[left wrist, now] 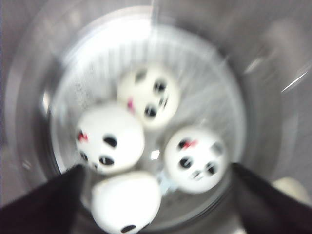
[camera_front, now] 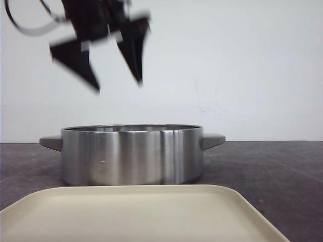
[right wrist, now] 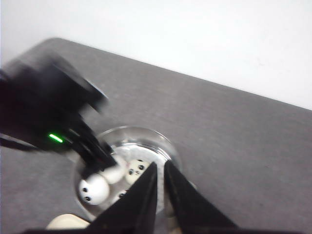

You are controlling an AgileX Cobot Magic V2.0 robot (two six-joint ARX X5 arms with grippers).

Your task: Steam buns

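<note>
Four buns sit in one pot, my left gripper hangs wide and empty above it, my right gripper nearly closed.

No readable text, label, brand, number or sign is found in any view. The brushed steel pot and the cream plastic tray are seen unmarked. Only painted panda faces are carried by the glossy white buns; no lettering.
</note>
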